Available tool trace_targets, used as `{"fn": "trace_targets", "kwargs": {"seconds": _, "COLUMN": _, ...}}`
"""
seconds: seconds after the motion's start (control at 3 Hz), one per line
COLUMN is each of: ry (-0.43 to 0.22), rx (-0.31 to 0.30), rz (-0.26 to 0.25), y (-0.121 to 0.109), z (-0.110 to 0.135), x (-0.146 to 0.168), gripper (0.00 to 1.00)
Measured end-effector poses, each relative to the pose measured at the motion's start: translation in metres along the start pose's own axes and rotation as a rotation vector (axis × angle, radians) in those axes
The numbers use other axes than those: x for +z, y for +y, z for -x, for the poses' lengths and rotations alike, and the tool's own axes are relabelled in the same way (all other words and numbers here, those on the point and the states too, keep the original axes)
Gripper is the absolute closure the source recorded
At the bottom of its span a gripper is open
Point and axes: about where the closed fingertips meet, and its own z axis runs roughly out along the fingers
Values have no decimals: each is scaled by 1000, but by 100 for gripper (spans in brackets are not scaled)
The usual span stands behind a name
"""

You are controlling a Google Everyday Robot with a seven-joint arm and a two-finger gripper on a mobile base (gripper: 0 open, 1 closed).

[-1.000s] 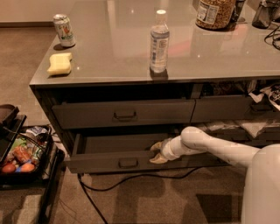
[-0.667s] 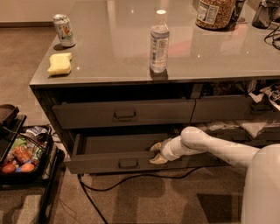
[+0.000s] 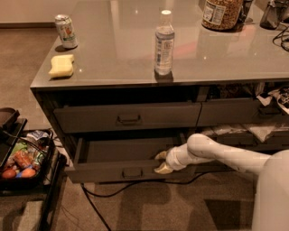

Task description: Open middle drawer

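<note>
Here's the bench, and below its front edge the middle drawer stands well out from the cabinet, its grey inside showing and its small loop handle at the centre of the front. The upper drawer, right above it, sits shut and flush. In comes the white arm from the right, low, under the bench's front edge, and the gripper sits at the top lip of the middle drawer's front, just right of the handle. Its two tan fingers are spread apart, one over the inside of the drawer and one against the front face, gripping nothing as far as I can make out, though whether they touch that lip is hard to say from here. Up top, a clear bottle stands upright near the middle of the front edge, a yellow sponge lies by the front left corner, and a can stands behind it along the left edge. A big jar sits towards the back right corner. On the floor, a dark cable runs under the drawer, and a black basket of packets and fruit sits off the left edge.
</note>
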Motion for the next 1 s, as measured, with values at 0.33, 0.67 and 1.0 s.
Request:
{"fn": "trace_targets", "kwargs": {"seconds": 0.33, "ry": -4, "rx": 21, "rz": 13, "y": 8, "z": 1, "x": -1, "gripper": 55}}
{"fn": "trace_targets", "kwargs": {"seconds": 0.67, "ry": -4, "rx": 21, "rz": 13, "y": 9, "z": 1, "x": -3, "gripper": 54}}
{"fn": "trace_targets", "kwargs": {"seconds": 1.0, "ry": -4, "rx": 64, "rz": 30, "y": 31, "z": 11, "x": -8, "gripper": 54}}
